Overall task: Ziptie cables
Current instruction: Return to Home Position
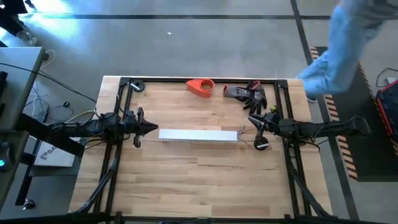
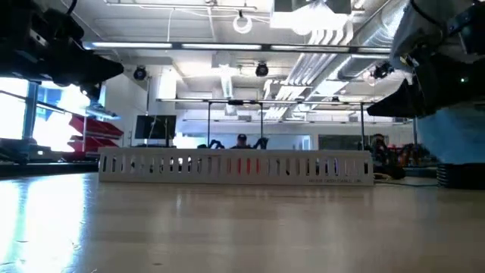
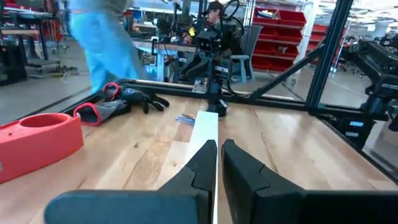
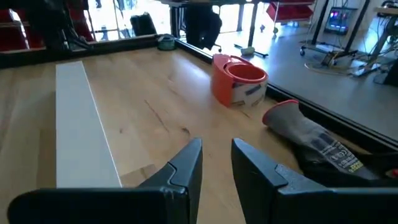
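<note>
From above, the white channel (image 1: pixel 198 135) lies lengthwise across the middle of the surface, with one arm at each end. The cables (image 1: pixel 241 130) sit inside it, and only a pale tuft shows at its right end. The left wrist view shows those splayed ends (image 3: pixel 185 118) more clearly, beside the far end of the closed lid. Through the slots in the low view I cannot tell wires from the room behind.

The left gripper (image 3: pixel 219 163) hovers over the channel's left end. Its fingers are all but closed, with a sliver between them, and hold nothing. The right gripper (image 4: pixel 216 165), at the right end, has a narrow gap and is empty. In the low view both arms are cut off at the upper corners.

An orange tape dispenser and dark gloves (image 1: pixel 249 94) lie by the far edge. A person in blue (image 1: pixel 342 50), blurred, stands beyond the far right corner.
</note>
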